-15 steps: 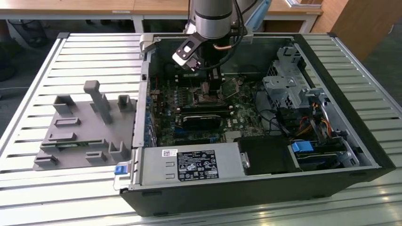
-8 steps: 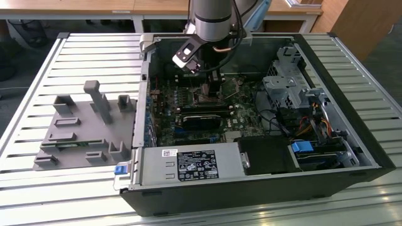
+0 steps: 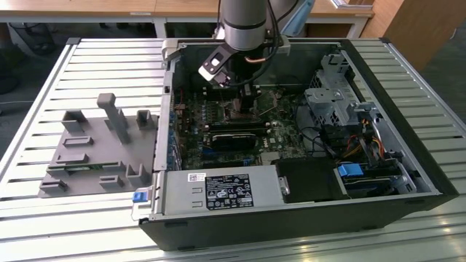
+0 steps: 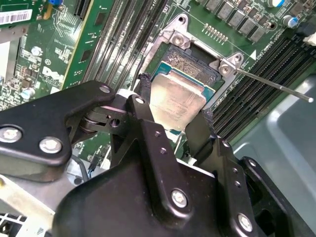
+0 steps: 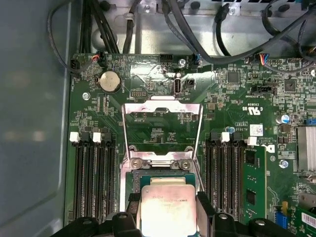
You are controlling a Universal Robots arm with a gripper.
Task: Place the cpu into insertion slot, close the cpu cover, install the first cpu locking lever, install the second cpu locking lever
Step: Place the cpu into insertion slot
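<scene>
On the slatted metal bench [image 3: 95, 60], beside a grey fixture [image 3: 95, 147], the open computer case [image 3: 291, 218] holds a motherboard [image 5: 222, 94] where the tool [image 4: 175, 98] pinches the cpu [image 5: 168, 207] at the insertion slot [image 4: 195, 61], the cpu cover [image 5: 163, 107] raised.

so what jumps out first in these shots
The flat silver-tan square chip grabs the eye, pinched between black jaws right over the dark square socket on the green board. Just beyond it in the first wrist view, the thin silvery metal frame is flipped open. In the exterior view, all this sits inside a black computer case lying open on a slatted metal table.
</scene>
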